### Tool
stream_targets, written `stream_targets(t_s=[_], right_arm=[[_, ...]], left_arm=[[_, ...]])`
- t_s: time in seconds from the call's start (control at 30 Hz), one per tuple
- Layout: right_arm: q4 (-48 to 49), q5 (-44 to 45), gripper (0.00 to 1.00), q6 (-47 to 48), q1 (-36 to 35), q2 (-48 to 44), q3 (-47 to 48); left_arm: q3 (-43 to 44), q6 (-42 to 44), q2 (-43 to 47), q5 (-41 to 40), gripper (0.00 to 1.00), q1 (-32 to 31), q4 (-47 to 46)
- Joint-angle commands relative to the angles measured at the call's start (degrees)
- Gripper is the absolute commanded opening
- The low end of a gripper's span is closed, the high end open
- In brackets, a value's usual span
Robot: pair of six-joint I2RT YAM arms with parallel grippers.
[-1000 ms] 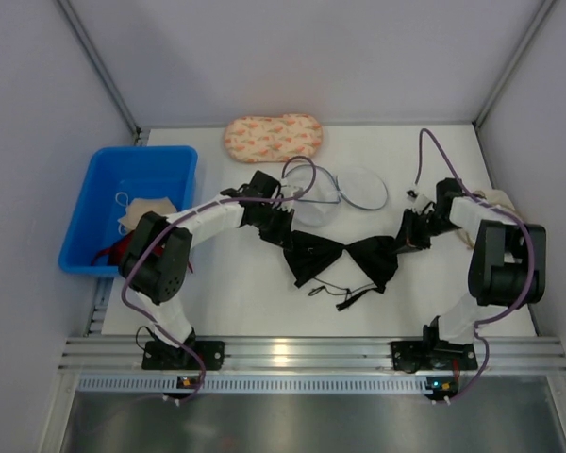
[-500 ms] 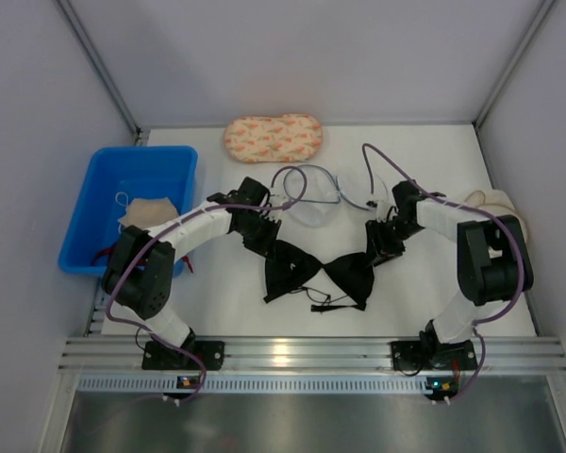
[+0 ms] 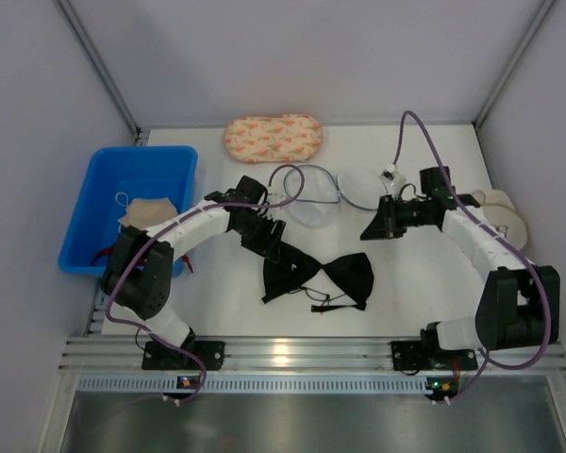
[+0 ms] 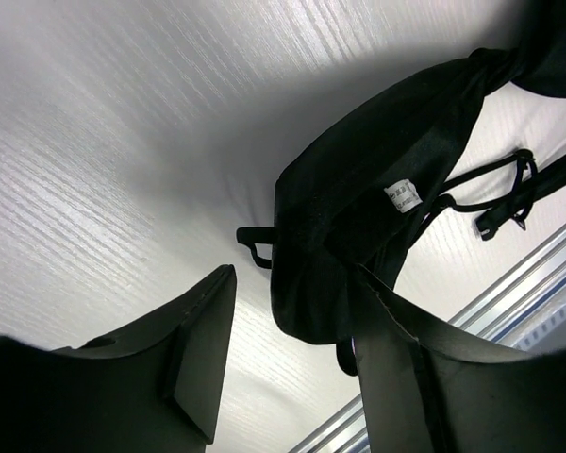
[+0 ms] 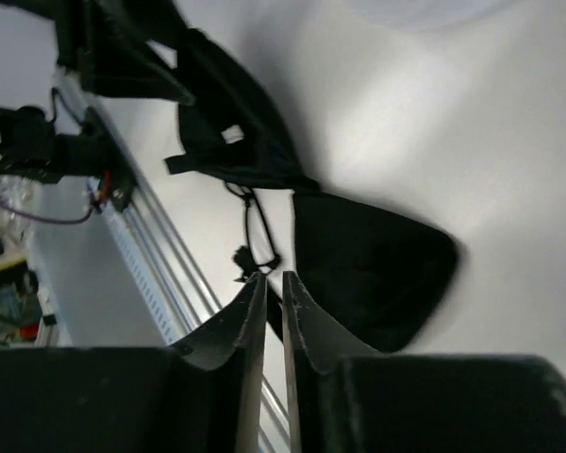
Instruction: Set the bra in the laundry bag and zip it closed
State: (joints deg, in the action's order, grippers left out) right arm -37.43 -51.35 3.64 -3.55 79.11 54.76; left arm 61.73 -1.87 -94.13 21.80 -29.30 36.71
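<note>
The black bra [image 3: 317, 276] lies crumpled on the white table, cups side by side, thin straps trailing toward the front. My left gripper [image 3: 272, 247] hovers at its left cup. In the left wrist view that gripper [image 4: 295, 281] stands open, with the bra [image 4: 358, 208] resting against the right finger and not pinched. My right gripper [image 3: 372, 227] hangs above and behind the right cup, apart from it. Its fingers [image 5: 274, 279] are closed to a thin slit with nothing in it, and the bra [image 5: 368, 264] lies below. The mesh laundry bag [image 3: 332, 192] lies flat behind the bra, between both grippers.
A blue bin [image 3: 94, 217] with a beige cloth [image 3: 149, 209] stands at the left. A peach patterned pouch [image 3: 274, 138] lies at the back. A beige bra [image 3: 502, 211] sits at the right wall. An aluminium rail [image 3: 311, 354] runs along the near edge.
Both grippers let go of the bra, which now rests lower on the table. The left jaws opened. The right arm pulled up, back and left, its jaws closing again.
</note>
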Motion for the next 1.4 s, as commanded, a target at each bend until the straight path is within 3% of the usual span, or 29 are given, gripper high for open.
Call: stream_targets(t_s=[0.0, 0.17, 0.2, 0.23, 0.37, 0.47, 0.63, 0.77, 0.9, 1.13, 1.37], right_arm=[[7.6, -10.2, 0.10, -5.4, -7.1, 2.3, -4.4], [11.4, -8.2, 0.01, -5.6, -9.6, 12.3, -7.7], [11.8, -7.5, 0.01, -5.5, -9.7, 14.1, -7.9], [12.1, -6.1, 0.00, -5.6, -9.8, 15.6, -8.2], [15.8, -1.3, 0.00, -7.2, -11.0, 21.0, -8.3], [16.4, 3.2, 0.00, -7.1, -12.1, 22.8, -7.9], [17.4, 8.2, 0.04, -7.1, -14.1, 21.2, -9.0], [17.7, 8.0, 0.08, -7.5, -15.2, 19.1, -9.4], [17.0, 5.5, 0.11, -7.8, -15.3, 18.6, -8.4], [14.1, 1.6, 0.22, -9.7, -14.9, 13.3, -6.5], [8.5, 0.0, 0.23, -8.6, -13.1, 11.5, -2.9]], left_arm=[[2.6, -1.2, 2.6, 3.8, 0.57, 2.4, -0.6], [3.2, 0.6, 7.4, 6.8, 0.61, 5.2, -3.3], [3.5, 1.3, 9.3, 6.9, 0.64, 5.1, -3.7], [3.6, 3.4, 10.1, 7.3, 0.75, 5.1, -4.4], [3.6, 9.5, 13.2, 9.9, 0.82, 4.6, -4.8], [1.2, 14.4, 15.7, 9.1, 0.82, 2.1, -4.7], [-3.8, 18.6, 18.5, 4.2, 0.79, -9.4, -6.4], [-7.3, 22.0, 18.5, -0.1, 0.69, -19.4, -10.7], [-7.6, 25.9, 12.6, -2.8, 0.58, -30.3, -13.2], [-4.4, 29.5, 3.6, -5.7, 0.57, -35.3, -17.5], [-1.4, 28.4, -4.8, -10.8, 0.57, -39.2, -21.8]])
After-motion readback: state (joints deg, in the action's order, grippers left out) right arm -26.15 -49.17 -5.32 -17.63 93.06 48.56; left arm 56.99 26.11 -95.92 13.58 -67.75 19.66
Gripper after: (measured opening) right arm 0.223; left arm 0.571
